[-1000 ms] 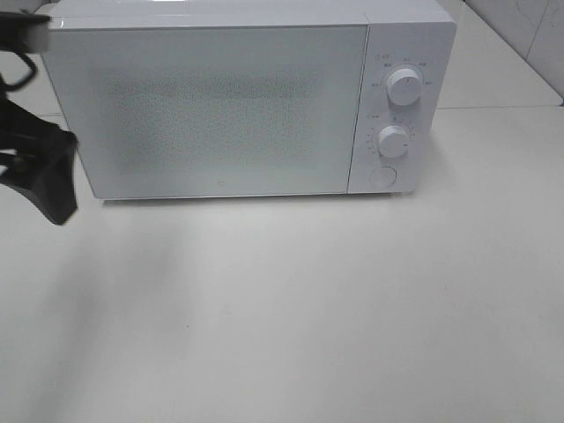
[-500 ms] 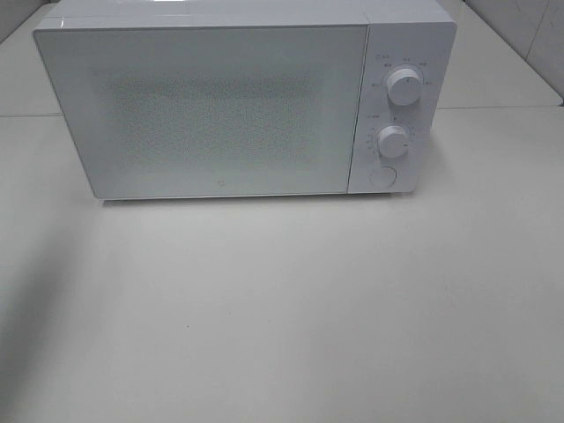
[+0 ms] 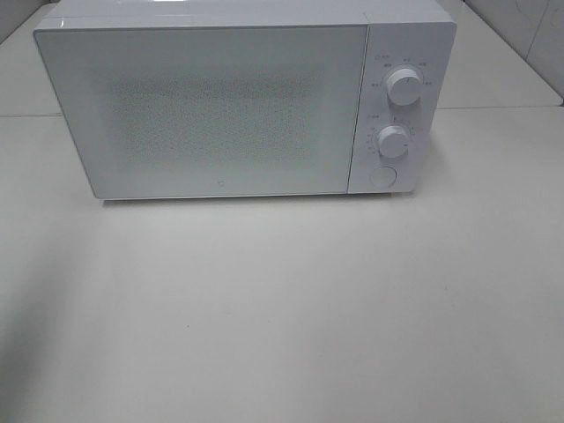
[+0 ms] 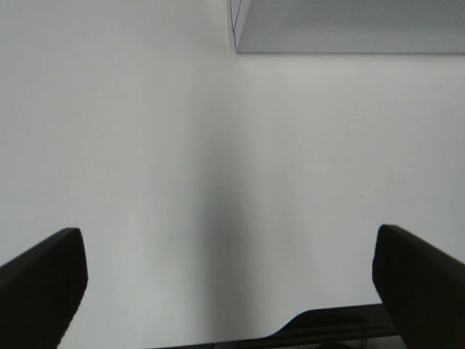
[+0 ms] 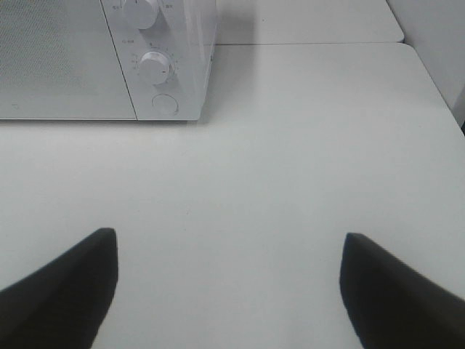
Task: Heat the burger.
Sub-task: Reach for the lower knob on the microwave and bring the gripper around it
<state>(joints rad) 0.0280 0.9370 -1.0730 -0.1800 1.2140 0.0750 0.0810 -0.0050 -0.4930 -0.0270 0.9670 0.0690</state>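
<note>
Black left pincer and right pincer both spread wide, nothing held.
Under each: bench; beyond it white microwave, door shut, knobs on its right. No burger in view, maybe behind that door, can't tell, so facing and long axis unreadable. Expect light, soft, squashy, layers slide: take it low across the sides, gentle squeeze.
</note>
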